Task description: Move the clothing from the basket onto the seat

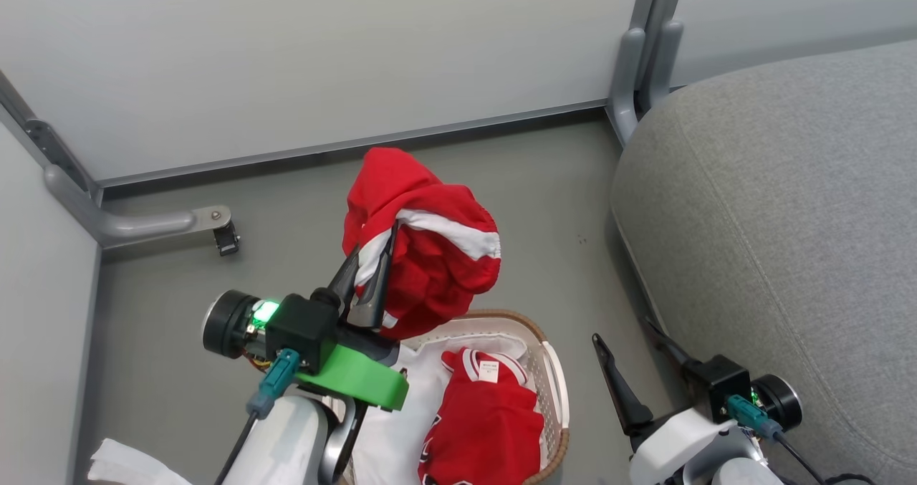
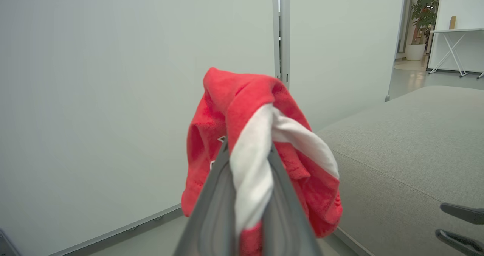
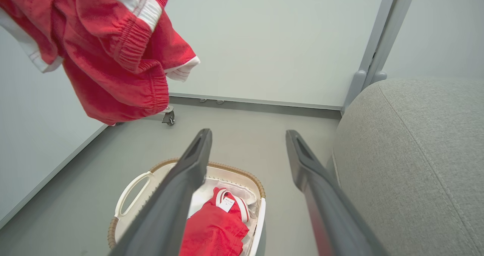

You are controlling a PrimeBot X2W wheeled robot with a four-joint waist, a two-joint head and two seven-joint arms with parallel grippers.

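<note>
My left gripper [image 1: 372,256] is shut on a red garment with white stripes [image 1: 423,256], which hangs in the air above the basket [image 1: 555,377]; the same garment [image 2: 261,146] bunches between the fingers in the left wrist view and dangles at the upper left in the right wrist view [image 3: 109,55]. A second red garment with a striped collar and white tag [image 1: 487,420] lies in the white basket with the brown rim [image 3: 234,169], on a white sheet [image 1: 415,413]. My right gripper [image 1: 630,345] stands open, empty, between the basket and the grey seat [image 1: 781,227].
Pale partition panels [image 1: 322,55] with grey posts [image 1: 645,48] close off the back and left. A caster foot [image 1: 226,238] stands on the grey floor at the left. The seat [image 3: 416,165] takes up the right side.
</note>
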